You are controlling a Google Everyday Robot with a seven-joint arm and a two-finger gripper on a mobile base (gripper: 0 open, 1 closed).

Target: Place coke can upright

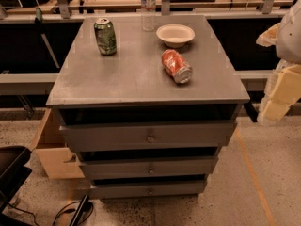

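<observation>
Nearest to the camera is the speckled floor with a dark cable (pixel 70 211) at the lower left. Behind it stands the grey cabinet (pixel 117 86) with its three drawers (pixel 150 136). The coke can (pixel 176 66) lies on its side on the cabinet top, right of the middle, and its silver end points toward the front right corner. A white bowl (pixel 175 34) sits near it, further back but not touching. A green can (pixel 105 36) stands upright well apart on the left, and a clear water bottle (pixel 148 6) stands at the back edge. The gripper (pixel 278 95) is at the right border of the view, beside the cabinet and well apart from the coke can. It is spread wide open. In my judgement the step in hand is the approach, because the can is not yet touched. To do it well, the gripper should come over the can from above and close across the round body near its middle, not along its length, so it does not roll. The lift and turn should stay away from the bowl. The can should be set down on its silver base on a free part of the top before the gripper lets go.
</observation>
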